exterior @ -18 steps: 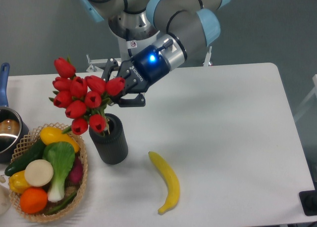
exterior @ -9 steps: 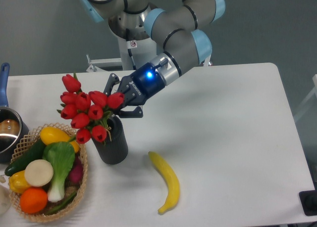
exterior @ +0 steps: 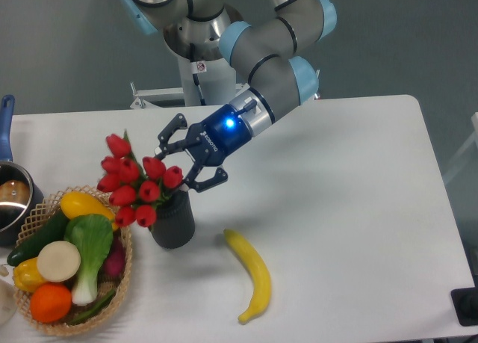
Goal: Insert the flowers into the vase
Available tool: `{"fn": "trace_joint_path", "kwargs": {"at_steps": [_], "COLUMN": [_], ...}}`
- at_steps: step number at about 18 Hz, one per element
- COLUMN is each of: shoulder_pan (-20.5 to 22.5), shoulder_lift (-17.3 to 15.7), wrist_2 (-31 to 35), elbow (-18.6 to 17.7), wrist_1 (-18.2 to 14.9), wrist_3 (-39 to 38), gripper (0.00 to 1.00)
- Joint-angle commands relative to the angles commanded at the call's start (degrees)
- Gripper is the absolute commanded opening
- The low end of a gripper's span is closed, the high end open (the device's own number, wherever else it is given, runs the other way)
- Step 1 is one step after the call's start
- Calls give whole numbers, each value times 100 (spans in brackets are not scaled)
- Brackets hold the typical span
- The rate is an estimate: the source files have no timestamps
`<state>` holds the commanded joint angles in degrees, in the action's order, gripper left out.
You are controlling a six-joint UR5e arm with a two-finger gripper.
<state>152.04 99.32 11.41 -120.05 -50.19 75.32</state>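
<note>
1. You see the gripper (exterior: pixel 188 158) with its fingers spread apart, just right of the flowers (exterior: pixel 134 182); whether a finger touches a bud, you cannot tell from this view. I judge it has let go, since the bunch appears to stand without a grip.
2. The flowers sit with their stems down in the vase (exterior: pixel 172 220), which stands near the table's left edge, about midway between front and back, just right of the basket (exterior: pixel 124 262).
3. The bunch's long axis runs from the vase mouth up and toward the left edge: the red buds lean out over the basket rim instead of standing upright.
4. That lean probably comes from the stems resting against 1 side of the mouth.
5. The banana (exterior: pixel 251 272) lies toward the front edge, apart from the vase.
</note>
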Motion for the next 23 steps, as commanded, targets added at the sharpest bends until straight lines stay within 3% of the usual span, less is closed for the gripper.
{"fn": "trace_joint_path", "kwargs": {"at_steps": [3, 7, 11, 15, 18, 23], "shoulder_pan": [185, 650, 1151, 1451, 1407, 1021], "shoulder_lift": [-351, -1107, -1284, -969, -547, 332], "wrist_2": [1018, 2267, 3085, 3778, 5209, 6811], "elbow": [-18, -80, 122, 631, 1254, 1941], "wrist_1": [-9, -26, -61, -9, -9, -9], "wrist_3": [35, 35, 26, 61, 185, 193], "gripper": [100, 100, 100, 100, 100, 100]}}
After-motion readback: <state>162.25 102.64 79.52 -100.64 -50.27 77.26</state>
